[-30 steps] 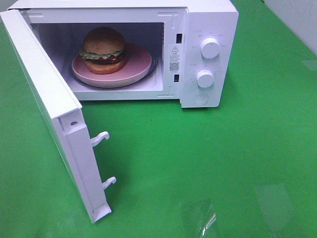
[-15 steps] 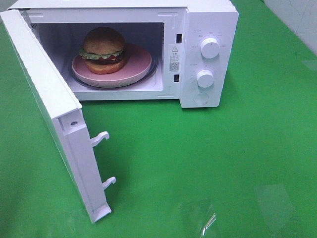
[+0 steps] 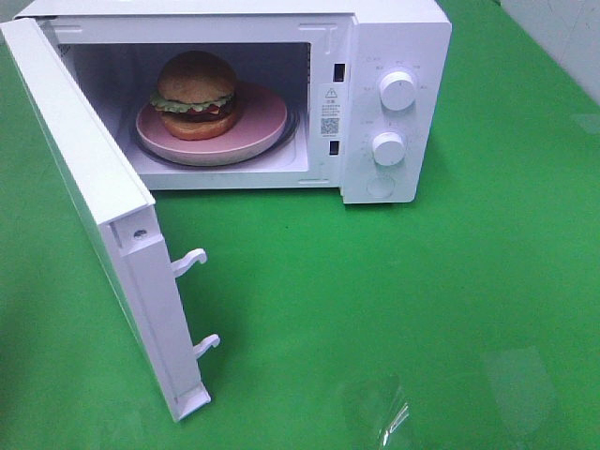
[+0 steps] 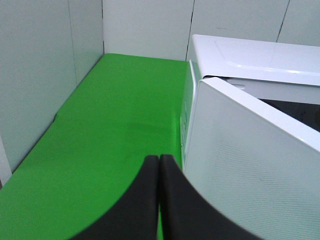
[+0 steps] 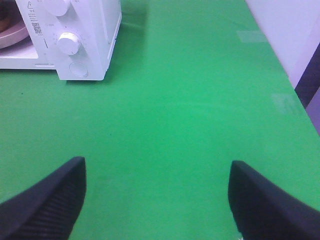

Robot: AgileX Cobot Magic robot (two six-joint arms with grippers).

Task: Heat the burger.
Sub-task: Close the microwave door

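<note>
In wrist views only — left tool (image 4: 159, 159) clenched, right tool (image 5: 157, 164) released; burger (image 3: 195, 94) shows overhead.

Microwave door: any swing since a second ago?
No. The door stands open at the same angle to the control panel, and its latch hooks have not shifted.

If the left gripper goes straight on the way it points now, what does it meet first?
Probably the green table, just beside the open microwave door. The shut fingers may graze the door; depth is unclear.
</note>
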